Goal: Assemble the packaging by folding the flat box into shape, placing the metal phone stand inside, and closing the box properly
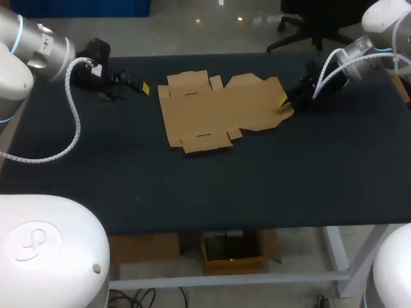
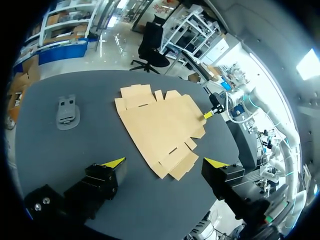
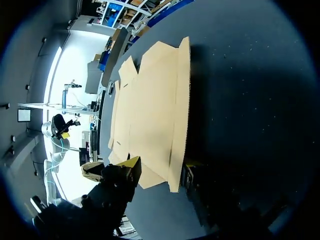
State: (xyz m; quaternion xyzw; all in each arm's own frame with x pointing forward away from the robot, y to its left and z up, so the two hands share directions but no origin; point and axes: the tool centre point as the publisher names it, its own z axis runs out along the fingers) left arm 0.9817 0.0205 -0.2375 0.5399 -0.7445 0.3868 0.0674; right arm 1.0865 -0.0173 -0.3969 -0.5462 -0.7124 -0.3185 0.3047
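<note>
Folding is not yet begun: the flat box (image 1: pixel 218 109) lies unfolded on the counter (image 1: pixel 192 186), with the phone stand (image 2: pixel 67 111) apart from it. Off to one side, the left tool (image 2: pixel 165 162) hangs released; the right tool (image 3: pixel 161 165), fingers spread, straddles the box's edge.

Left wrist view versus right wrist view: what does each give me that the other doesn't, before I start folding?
Only the left wrist view shows the metal phone stand clearly, lying on the table beside the flat box and apart from it, and the right claw at the box's far edge. Only the right wrist view shows, close up, the box's end flap lying between that claw's open fingers. Both show the box unfolded, flat on the dark table.
</note>
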